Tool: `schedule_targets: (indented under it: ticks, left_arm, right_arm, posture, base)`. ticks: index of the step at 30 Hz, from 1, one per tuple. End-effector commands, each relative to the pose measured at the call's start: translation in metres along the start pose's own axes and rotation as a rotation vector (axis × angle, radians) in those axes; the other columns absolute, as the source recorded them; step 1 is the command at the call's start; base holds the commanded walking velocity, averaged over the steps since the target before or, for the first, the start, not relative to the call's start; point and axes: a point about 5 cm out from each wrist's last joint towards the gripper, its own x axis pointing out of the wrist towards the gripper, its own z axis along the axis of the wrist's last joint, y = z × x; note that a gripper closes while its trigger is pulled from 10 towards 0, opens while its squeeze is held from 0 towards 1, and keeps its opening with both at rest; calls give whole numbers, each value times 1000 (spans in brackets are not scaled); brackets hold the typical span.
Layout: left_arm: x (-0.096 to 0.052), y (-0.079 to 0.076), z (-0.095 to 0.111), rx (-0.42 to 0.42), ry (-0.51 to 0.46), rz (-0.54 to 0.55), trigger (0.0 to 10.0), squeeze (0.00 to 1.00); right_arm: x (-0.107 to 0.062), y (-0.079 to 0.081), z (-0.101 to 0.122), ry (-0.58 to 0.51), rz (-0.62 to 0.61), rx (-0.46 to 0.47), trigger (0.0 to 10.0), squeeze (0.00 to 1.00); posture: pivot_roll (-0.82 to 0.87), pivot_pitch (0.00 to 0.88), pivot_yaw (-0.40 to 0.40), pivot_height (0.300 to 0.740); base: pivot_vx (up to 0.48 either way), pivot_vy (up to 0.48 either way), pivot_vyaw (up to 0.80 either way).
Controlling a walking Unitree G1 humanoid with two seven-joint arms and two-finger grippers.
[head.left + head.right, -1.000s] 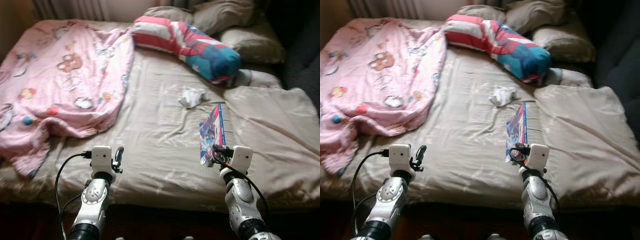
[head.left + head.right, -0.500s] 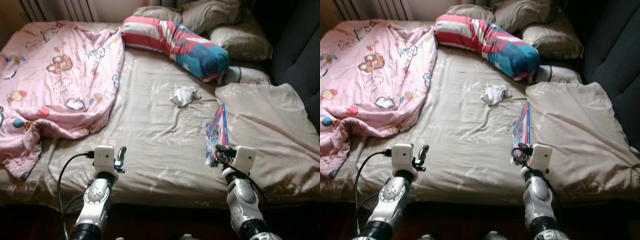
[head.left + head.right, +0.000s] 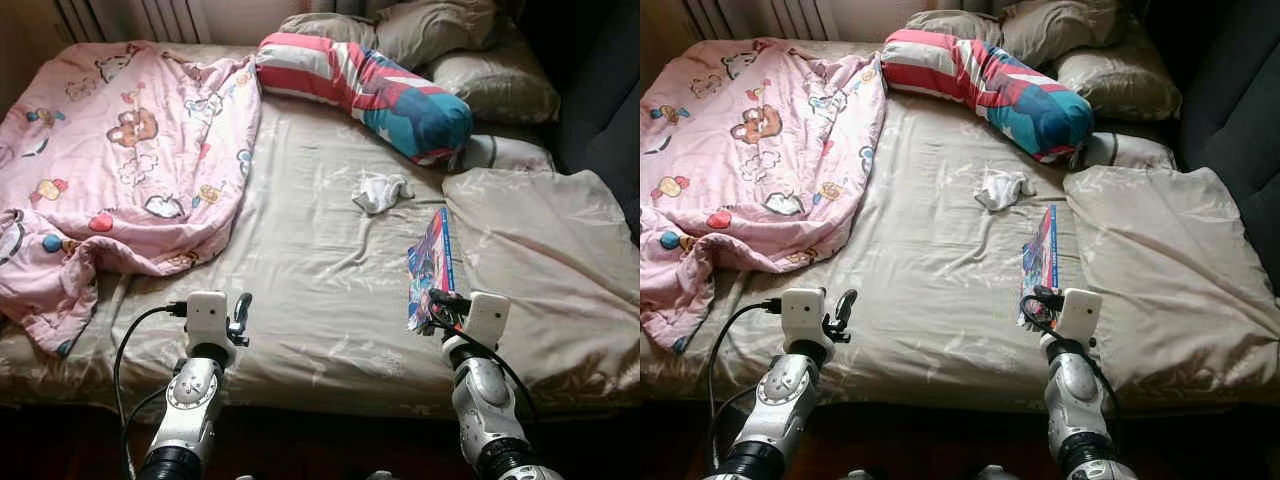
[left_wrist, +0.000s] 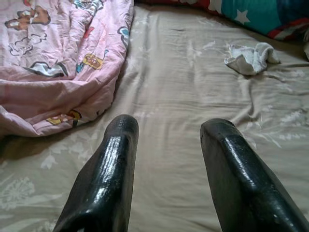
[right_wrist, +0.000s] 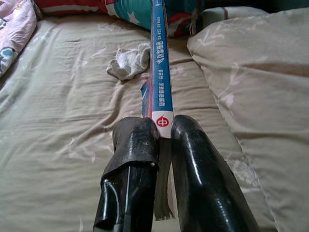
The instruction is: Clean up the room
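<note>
Little has moved since the earlier frame: the camera shifts slightly, and the right gripper stays clamped on the book at its near end. Its spine runs straight ahead from the fingers, over the sheet, toward the sock beyond. This arm reaches forward, low over the bed. Well apart, the left gripper hovers with fingers wide.

From my seat, the right gripper at five o'clock pinches a blue book on edge over the beige bed. My left gripper sits at seven o'clock. A white sock lies near centre, pink blanket at ten, striped pillow at twelve.
</note>
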Motion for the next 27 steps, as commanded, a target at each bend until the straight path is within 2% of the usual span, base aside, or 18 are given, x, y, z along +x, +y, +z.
schedule_targets:
  ticks: [1, 9, 27]
  left_arm:
    - [-2, 2, -3, 0, 13, 6, 10000, 0]
    - [-3, 3, -3, 3, 14, 6, 10000, 0]
    - [-2, 2, -4, 12, 16, 1, 10000, 0]
  right_arm:
    - [2, 1, 5, -30, 3, -5, 10000, 0]
    - [1, 2, 4, -34, -2, -1, 10000, 0]
    - [-1, -1, 0, -16, -14, -9, 10000, 0]
  posture:
    - [-20, 191, -30, 740]
    - [-20, 197, -30, 740]
    - [-21, 182, -22, 740]
  base:
    - [266, 0, 0]
    - [269, 0, -200]
    - [0, 0, 0]
